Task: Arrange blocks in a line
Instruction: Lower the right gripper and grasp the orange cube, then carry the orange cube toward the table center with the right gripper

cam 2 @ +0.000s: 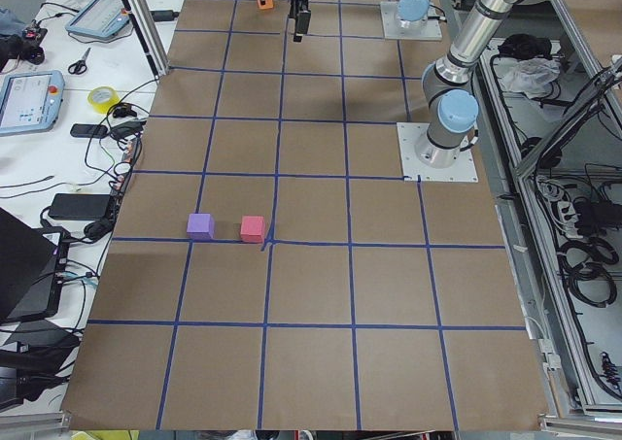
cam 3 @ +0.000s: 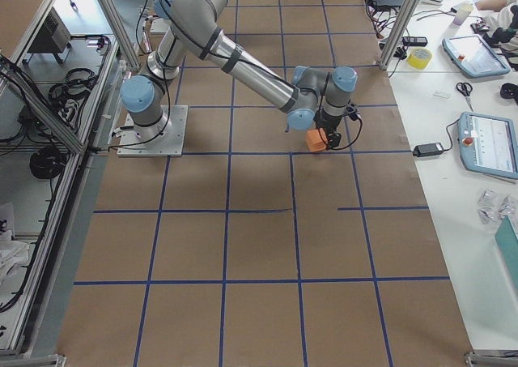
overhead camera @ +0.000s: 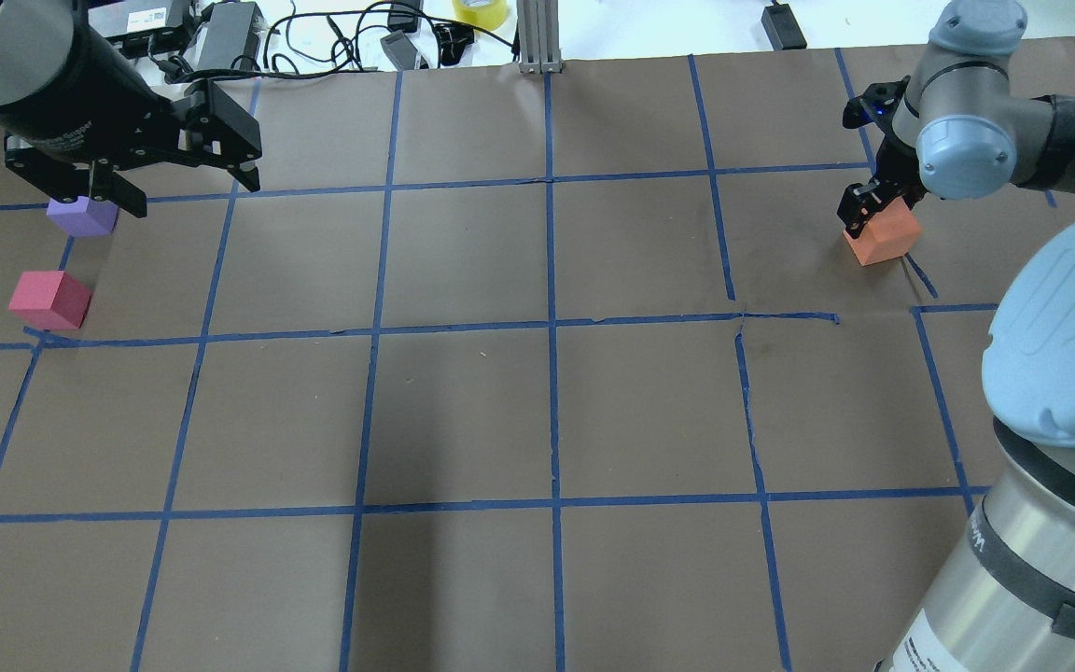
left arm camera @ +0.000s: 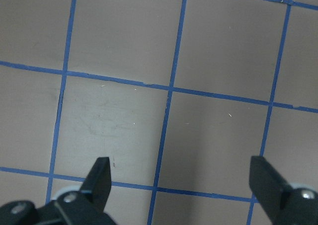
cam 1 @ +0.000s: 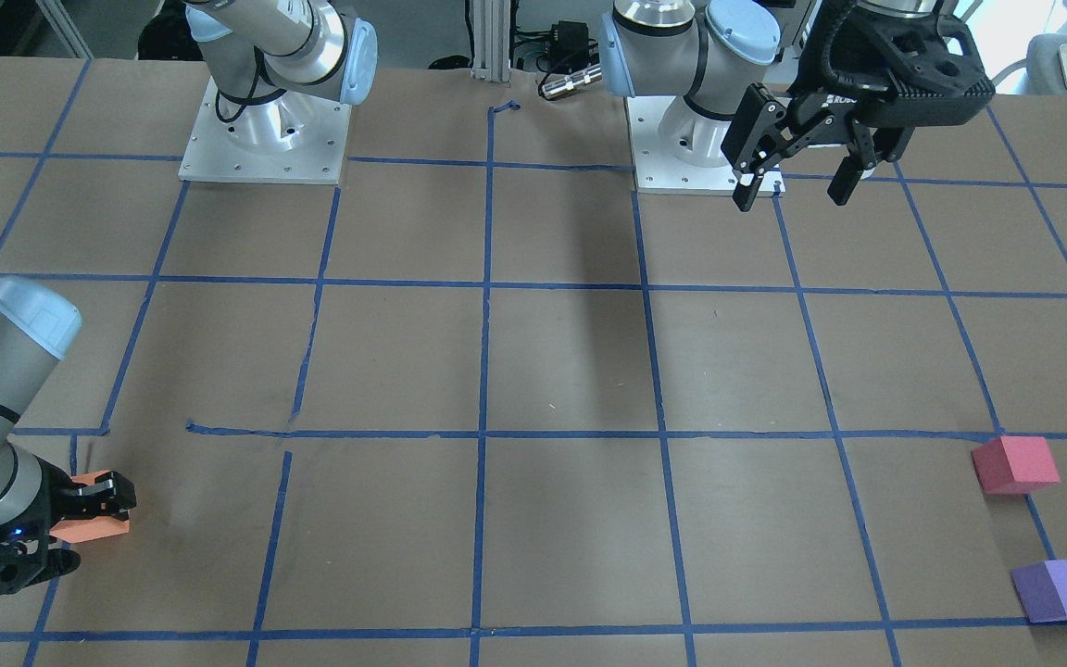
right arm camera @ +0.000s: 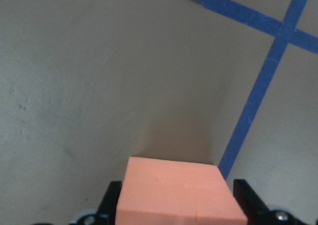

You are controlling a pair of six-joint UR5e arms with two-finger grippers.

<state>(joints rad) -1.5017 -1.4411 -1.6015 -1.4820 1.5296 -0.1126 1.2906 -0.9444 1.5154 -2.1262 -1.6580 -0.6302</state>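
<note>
1. Two blocks sit on the table [overhead camera: 537, 420] at the robot's left edge. The far-left block [overhead camera: 80, 217] is farther from the robot than the near-left block [overhead camera: 50, 299], and they stand near each other without touching.
2. The right-side block [overhead camera: 881, 238] is far out on the right, between the right gripper's [cam 1: 89, 523] fingers.
3. The left gripper [cam 1: 793, 196] hangs above the table, apart from all the blocks.

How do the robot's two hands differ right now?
The left hand is open wide; the right hand is just starting to close on the orange block. The left hand holds nothing and hangs high over the table; the right hand is down near it. Both are black, with two fingers.
</note>
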